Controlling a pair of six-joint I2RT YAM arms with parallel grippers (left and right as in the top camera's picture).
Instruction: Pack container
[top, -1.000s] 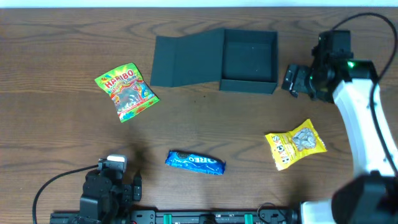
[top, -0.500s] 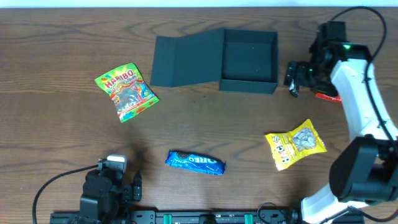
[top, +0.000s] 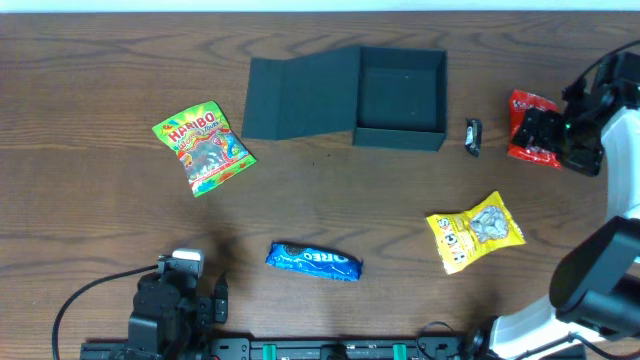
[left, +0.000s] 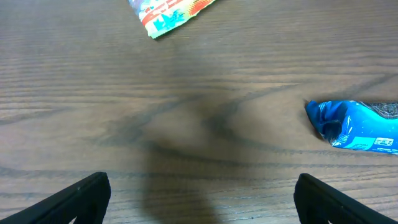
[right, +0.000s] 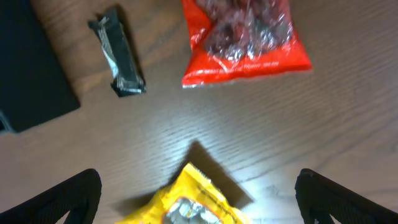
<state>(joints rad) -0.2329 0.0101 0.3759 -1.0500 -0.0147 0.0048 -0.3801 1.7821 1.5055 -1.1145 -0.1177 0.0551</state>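
Note:
The container (top: 400, 95) is a dark teal-black square box, open and empty, with its flap lid (top: 300, 95) lying flat to its left; one corner of the container shows in the right wrist view (right: 25, 74). My right gripper (top: 548, 135) is open and empty at the far right, over the edge of a red packet (top: 522, 105). In the right wrist view its fingers (right: 198, 190) straddle a yellow packet (right: 186, 205), well above it. My left gripper (left: 202, 196) is open and empty, low at the front left (top: 185, 300).
A small dark wrapped bar (top: 473, 136) lies just right of the container, also in the right wrist view (right: 121, 56). The red packet (right: 245, 40) lies beyond it. A Haribo packet (top: 200, 147), a blue Oreo pack (top: 313, 261) (left: 357, 124) and the yellow packet (top: 475, 232) lie on the wooden table.
My right arm has drawn back to the right, away from the container's side. The small dark bar and part of the red packet now lie uncovered. The left arm has not moved.

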